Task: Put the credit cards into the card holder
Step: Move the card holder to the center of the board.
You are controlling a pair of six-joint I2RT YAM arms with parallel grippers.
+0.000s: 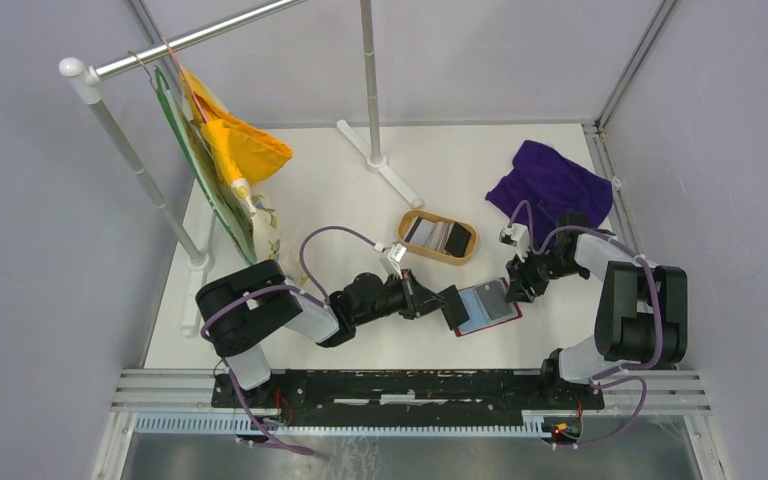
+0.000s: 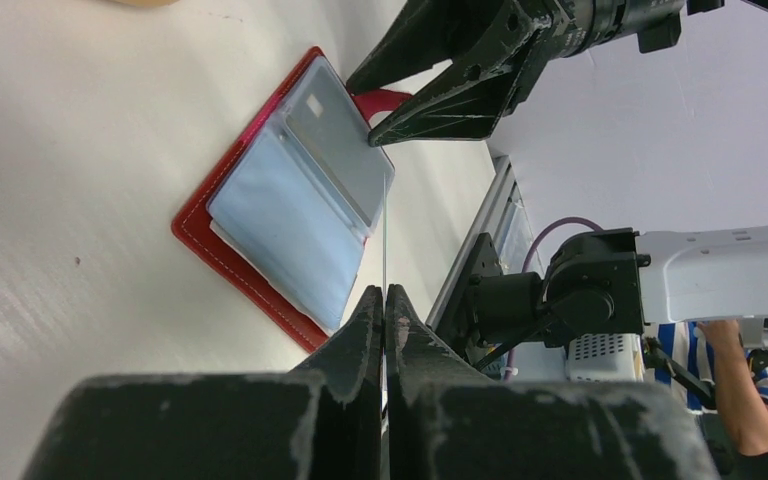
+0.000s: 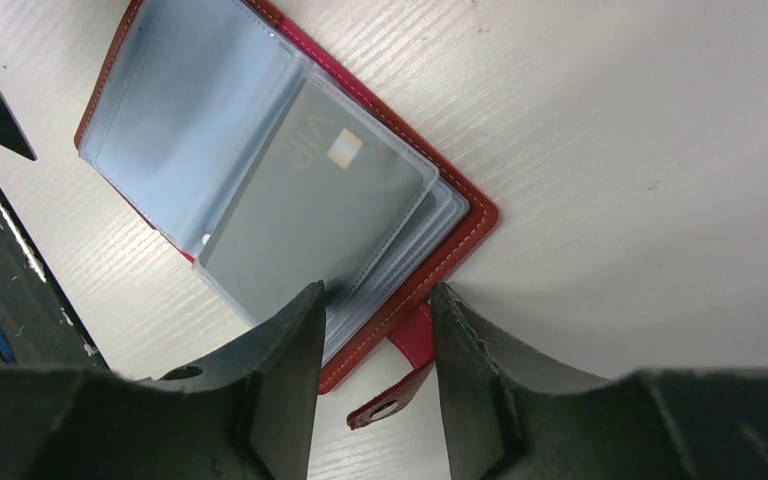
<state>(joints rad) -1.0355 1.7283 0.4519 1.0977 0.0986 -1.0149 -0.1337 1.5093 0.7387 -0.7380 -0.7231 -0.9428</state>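
Note:
The red card holder (image 1: 490,312) (image 2: 245,270) (image 3: 465,235) lies open on the table between both arms. A grey credit card (image 3: 310,215) marked VIP sits in one of its clear pockets. My left gripper (image 1: 452,306) (image 2: 385,292) is shut on a black credit card, seen edge-on. My right gripper (image 1: 513,288) (image 3: 377,295) is open, its jaws either side of the holder's red edge and snap tab (image 3: 400,395). More credit cards (image 1: 430,234), black and pale, rest in the wooden tray (image 1: 467,250).
A purple cloth (image 1: 550,185) lies at the back right. Yellow and patterned bags (image 1: 230,150) hang from a white rack on the left. A white pole (image 1: 370,90) stands on its base at the back. A metal rail (image 1: 410,385) runs along the near edge.

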